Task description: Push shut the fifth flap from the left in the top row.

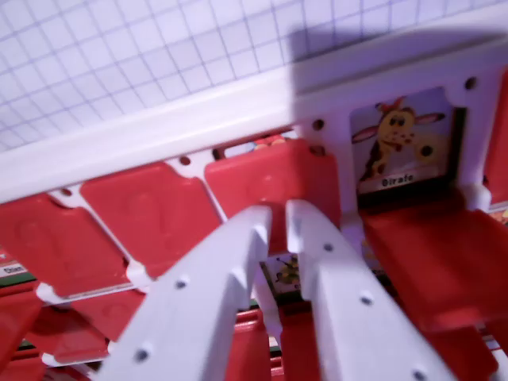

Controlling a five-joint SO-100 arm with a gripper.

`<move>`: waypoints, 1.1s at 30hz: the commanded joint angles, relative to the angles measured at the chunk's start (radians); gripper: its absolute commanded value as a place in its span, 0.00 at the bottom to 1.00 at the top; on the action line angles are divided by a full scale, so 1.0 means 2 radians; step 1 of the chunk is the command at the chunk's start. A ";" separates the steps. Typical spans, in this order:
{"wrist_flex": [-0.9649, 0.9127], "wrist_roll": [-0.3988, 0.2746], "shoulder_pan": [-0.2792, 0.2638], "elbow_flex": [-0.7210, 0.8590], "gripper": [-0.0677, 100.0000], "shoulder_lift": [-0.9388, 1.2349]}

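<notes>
The white gripper [276, 213], its fingers nearly pressed together and holding nothing, touches a red flap [274, 178] just left of the open giraffe picture [401, 143] along the board's top row.

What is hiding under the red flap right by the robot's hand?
A thin strip of colourful picture peeks out above the nearly shut red flap by the hand. The rest is covered. Beside it, the open window shows a giraffe card.
</notes>
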 commanded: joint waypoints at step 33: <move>0.034 -0.001 -0.028 0.104 0.02 0.271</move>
